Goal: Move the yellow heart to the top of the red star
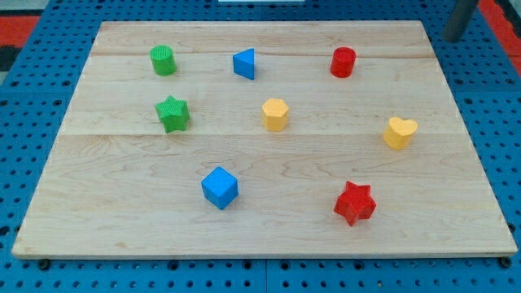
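The yellow heart lies at the view's right, in the middle rows of the wooden board. The red star lies below it and a little to the left, near the view's bottom. The two are apart. My dark rod shows at the view's top right corner, beyond the board's edge; my tip is far from the yellow heart and touches no block.
A green cylinder, a blue triangle and a red cylinder line the top. A green star and a yellow hexagon sit mid-board. A blue cube lies at bottom centre.
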Controlling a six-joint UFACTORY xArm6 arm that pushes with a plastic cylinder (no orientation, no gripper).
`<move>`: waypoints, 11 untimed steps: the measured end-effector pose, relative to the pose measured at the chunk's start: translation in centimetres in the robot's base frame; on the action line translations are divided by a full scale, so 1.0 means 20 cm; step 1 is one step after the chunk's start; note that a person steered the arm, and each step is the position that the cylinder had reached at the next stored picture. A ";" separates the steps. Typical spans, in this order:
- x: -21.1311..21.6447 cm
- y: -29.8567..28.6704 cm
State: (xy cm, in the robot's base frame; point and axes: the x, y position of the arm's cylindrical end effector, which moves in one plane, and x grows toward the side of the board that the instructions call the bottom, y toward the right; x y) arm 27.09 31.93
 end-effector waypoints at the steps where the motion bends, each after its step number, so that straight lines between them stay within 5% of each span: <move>1: 0.41 0.00; 2: 0.77 -0.10; 4: 0.81 -0.60; 6: 0.96 -0.48; 7: 1.01 -0.74; 9: 1.13 -0.75; 11: 1.09 -1.18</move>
